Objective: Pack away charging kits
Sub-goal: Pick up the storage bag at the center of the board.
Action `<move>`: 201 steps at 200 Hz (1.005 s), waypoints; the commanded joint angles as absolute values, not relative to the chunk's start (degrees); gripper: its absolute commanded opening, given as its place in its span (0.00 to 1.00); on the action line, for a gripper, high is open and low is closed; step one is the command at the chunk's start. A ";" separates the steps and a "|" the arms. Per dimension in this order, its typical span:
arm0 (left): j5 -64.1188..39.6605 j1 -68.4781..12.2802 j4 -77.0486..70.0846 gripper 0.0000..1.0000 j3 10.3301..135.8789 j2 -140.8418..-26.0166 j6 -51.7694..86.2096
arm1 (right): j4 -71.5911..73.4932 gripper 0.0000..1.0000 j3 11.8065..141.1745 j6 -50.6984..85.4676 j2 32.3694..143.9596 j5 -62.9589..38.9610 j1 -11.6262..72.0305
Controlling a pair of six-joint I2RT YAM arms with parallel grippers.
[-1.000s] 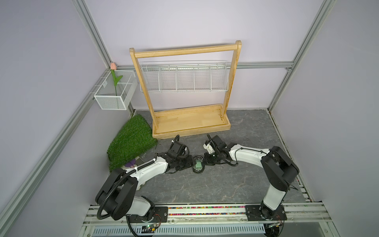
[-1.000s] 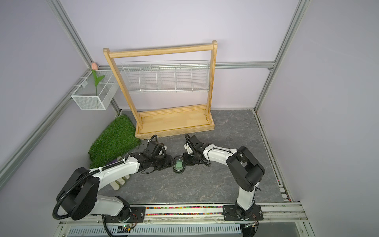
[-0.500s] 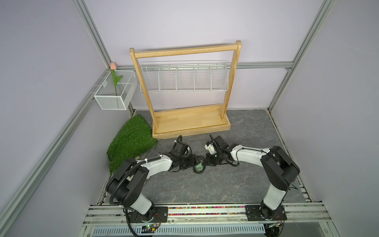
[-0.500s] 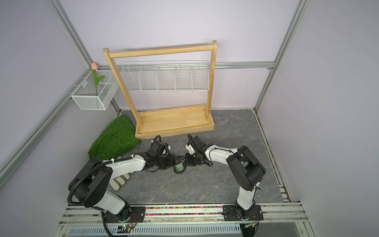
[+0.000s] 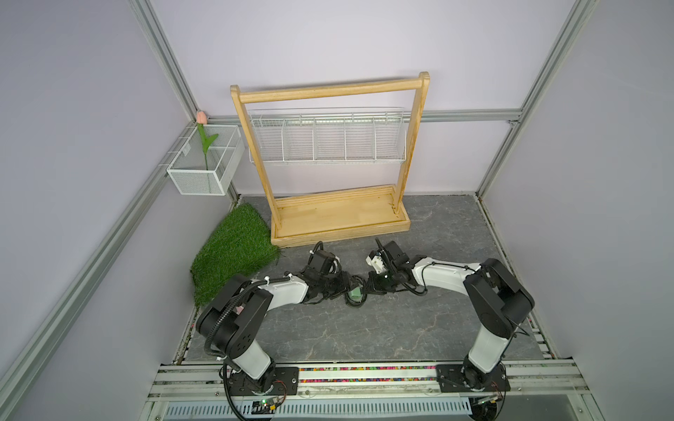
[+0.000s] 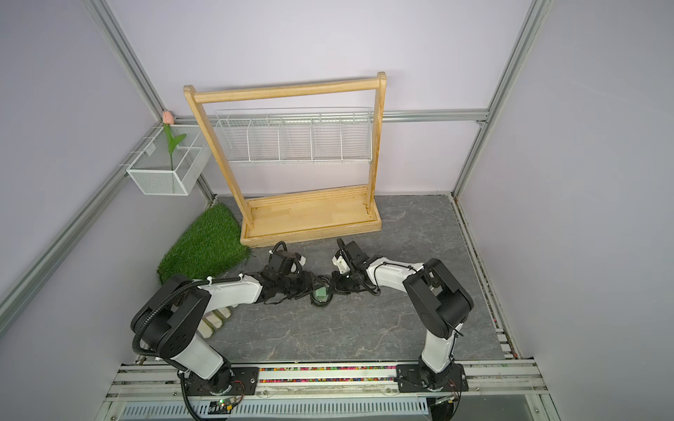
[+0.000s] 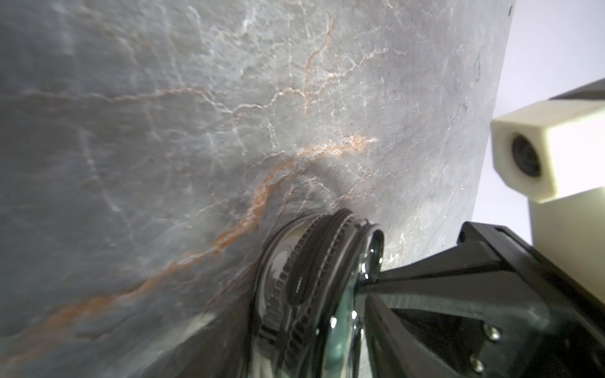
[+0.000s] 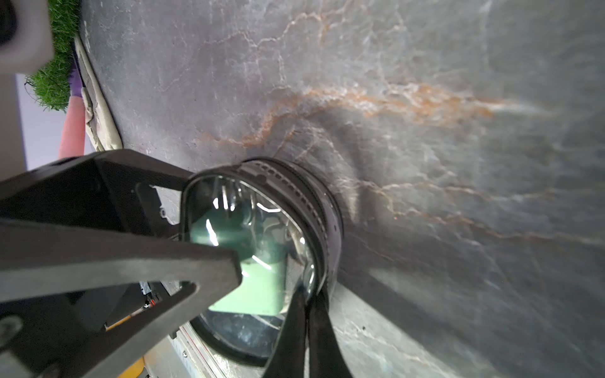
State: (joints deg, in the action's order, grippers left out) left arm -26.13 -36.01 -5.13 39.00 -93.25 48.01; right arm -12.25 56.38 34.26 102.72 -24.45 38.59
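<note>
A mint-green charger [image 5: 353,292] [image 6: 321,292] [image 8: 258,288] lies inside a small oval clear pouch with a black zip rim [image 5: 354,300] [image 6: 321,303] [image 8: 327,212] [image 7: 311,261] at mid-table. My right gripper [image 5: 366,288] [image 6: 331,288] [image 8: 309,294] [image 7: 379,281] is shut, pinching the pouch's edge from the right. My left gripper [image 5: 344,288] [image 6: 310,288] [image 8: 211,222] reaches in from the left. Its fingers stand apart, one behind the pouch's end and one across its clear face. I cannot tell whether they press on the pouch.
A wooden rack [image 5: 339,222] in front of a wall-hung white wire basket [image 5: 328,138] stands behind the arms. A grass mat [image 5: 237,248] lies at the back left, below a wall-mounted mesh box [image 5: 204,171] with a tulip. Pale ribbed items [image 6: 215,320] lie under the left arm.
The left arm has moved a little to the right, and its gripper still stands at the pouch. The right gripper has kept its pinch in place.
</note>
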 commanded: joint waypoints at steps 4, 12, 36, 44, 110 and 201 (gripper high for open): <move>-28.80 -36.37 -7.36 0.59 37.40 -95.59 50.10 | -13.29 0.07 54.59 33.91 105.03 -22.41 38.20; -29.02 -36.32 -7.63 0.59 37.31 -95.89 50.20 | -13.27 0.07 54.69 33.88 105.03 -22.41 38.23; -29.49 -36.43 -7.03 0.59 37.11 -95.99 50.33 | -13.27 0.07 54.72 33.87 104.81 -22.15 38.22; -29.44 -36.39 -6.69 0.59 36.74 -95.70 50.26 | -13.11 0.07 54.66 33.89 104.61 -22.07 38.23; -28.88 -36.56 -5.43 0.55 35.24 -94.87 50.08 | -12.48 0.07 54.69 34.24 104.06 -21.80 38.23; -25.35 -36.74 -2.77 0.35 36.26 -95.30 51.04 | -12.48 0.16 55.58 33.54 100.02 -22.94 38.50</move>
